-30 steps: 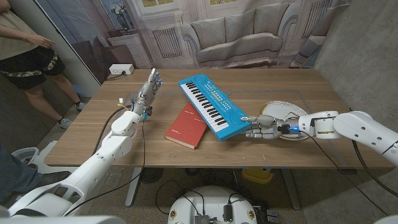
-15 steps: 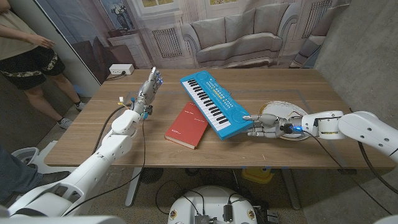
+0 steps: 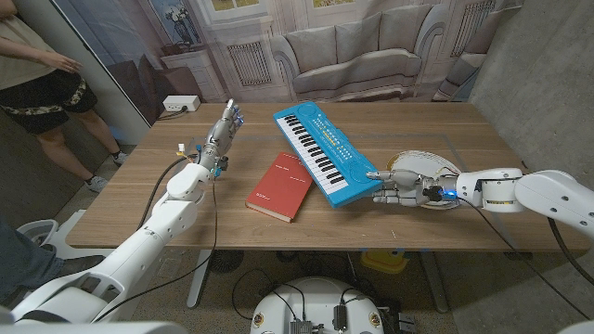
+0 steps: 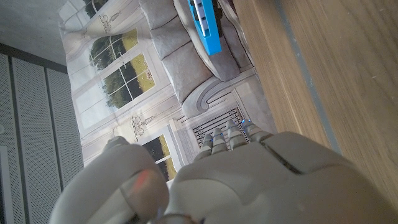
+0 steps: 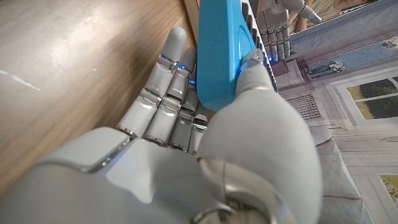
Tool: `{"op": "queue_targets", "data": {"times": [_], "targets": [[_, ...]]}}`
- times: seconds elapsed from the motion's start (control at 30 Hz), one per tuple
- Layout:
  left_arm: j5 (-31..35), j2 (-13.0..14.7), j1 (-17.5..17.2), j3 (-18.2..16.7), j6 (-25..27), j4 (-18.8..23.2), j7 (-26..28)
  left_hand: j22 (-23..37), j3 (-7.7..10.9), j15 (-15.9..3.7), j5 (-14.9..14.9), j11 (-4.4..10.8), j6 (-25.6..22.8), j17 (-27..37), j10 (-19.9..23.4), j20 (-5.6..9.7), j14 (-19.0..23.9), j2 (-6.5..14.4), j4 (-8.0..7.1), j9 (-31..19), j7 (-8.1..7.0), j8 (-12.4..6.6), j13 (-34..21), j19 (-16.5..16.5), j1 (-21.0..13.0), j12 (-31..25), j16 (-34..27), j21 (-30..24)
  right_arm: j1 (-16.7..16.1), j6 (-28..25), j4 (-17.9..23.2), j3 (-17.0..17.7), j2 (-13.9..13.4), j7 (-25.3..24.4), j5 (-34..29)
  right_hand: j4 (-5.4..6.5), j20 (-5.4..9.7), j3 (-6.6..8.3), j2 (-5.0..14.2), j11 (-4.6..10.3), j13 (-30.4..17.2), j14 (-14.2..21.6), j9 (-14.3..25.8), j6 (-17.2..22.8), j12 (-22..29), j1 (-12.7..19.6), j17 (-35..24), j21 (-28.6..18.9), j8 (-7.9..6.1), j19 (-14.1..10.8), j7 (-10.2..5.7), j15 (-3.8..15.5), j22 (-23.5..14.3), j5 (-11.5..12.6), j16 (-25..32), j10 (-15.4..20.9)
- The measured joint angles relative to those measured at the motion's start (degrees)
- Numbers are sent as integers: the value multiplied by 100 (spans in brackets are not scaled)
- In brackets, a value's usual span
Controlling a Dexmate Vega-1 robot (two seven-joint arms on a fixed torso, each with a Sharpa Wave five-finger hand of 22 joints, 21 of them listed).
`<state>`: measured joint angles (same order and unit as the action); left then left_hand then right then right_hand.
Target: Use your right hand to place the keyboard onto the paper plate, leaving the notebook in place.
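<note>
We see the right hand (image 3: 401,189) gripping the near end of the blue keyboard (image 3: 324,154), thumb on top and fingers (image 5: 163,99) beneath. The keyboard runs diagonally over the middle of the table (image 3: 445,223), its near end beside the paper plate (image 3: 420,165) toward the right edge. The red notebook (image 3: 280,187) lies just left of it. The left hand (image 3: 221,135) stands near the far left corner, holding nothing, fingers extended.
</note>
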<state>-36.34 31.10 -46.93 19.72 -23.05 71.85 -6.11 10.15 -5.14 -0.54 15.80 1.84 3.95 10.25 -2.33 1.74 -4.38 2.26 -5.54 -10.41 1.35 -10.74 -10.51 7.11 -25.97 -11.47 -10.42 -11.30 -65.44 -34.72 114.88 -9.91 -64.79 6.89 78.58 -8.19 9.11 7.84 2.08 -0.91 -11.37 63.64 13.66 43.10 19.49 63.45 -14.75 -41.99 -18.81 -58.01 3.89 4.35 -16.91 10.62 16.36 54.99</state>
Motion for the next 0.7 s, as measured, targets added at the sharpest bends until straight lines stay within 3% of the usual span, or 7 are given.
{"op": "queue_targets", "data": {"times": [0.4,0.53,0.57,0.7], "targets": [[11,-9,-8,8,-12,38,-8,0,-46,0,0,0,0,0,0,0,0,23,-1,0,0,0,0,0,-23,0,0,0,-528,225,171,396,-89,-150,79,0,-10,0,0,-9,-24,9,15,0,-23,0,0,-61,33,51,0,8,1,0,-8,9],[12,-13,-17,10,-16,48,-8,0,-48,0,0,0,0,0,0,0,0,23,1,0,0,0,0,0,-23,0,0,0,-552,285,178,416,-91,-186,84,-2,-10,2,0,-9,-24,9,16,0,-23,0,0,-73,44,51,0,9,-27,0,-9,9],[15,-14,-21,11,-31,54,-8,0,-48,0,0,0,0,0,0,0,0,23,1,0,0,0,0,0,-23,0,0,0,-741,310,224,569,-93,-198,84,-4,-10,4,0,-9,-24,9,16,0,-23,0,0,-83,47,51,0,8,-27,0,-10,9],[21,-16,-27,18,-36,69,-8,0,-48,0,0,0,0,0,0,0,0,23,1,0,0,0,0,0,-23,0,0,0,-863,368,249,673,-92,-231,83,-10,-10,10,0,-9,-51,9,17,0,-23,0,0,-88,54,52,0,8,-27,0,-12,9]]}}
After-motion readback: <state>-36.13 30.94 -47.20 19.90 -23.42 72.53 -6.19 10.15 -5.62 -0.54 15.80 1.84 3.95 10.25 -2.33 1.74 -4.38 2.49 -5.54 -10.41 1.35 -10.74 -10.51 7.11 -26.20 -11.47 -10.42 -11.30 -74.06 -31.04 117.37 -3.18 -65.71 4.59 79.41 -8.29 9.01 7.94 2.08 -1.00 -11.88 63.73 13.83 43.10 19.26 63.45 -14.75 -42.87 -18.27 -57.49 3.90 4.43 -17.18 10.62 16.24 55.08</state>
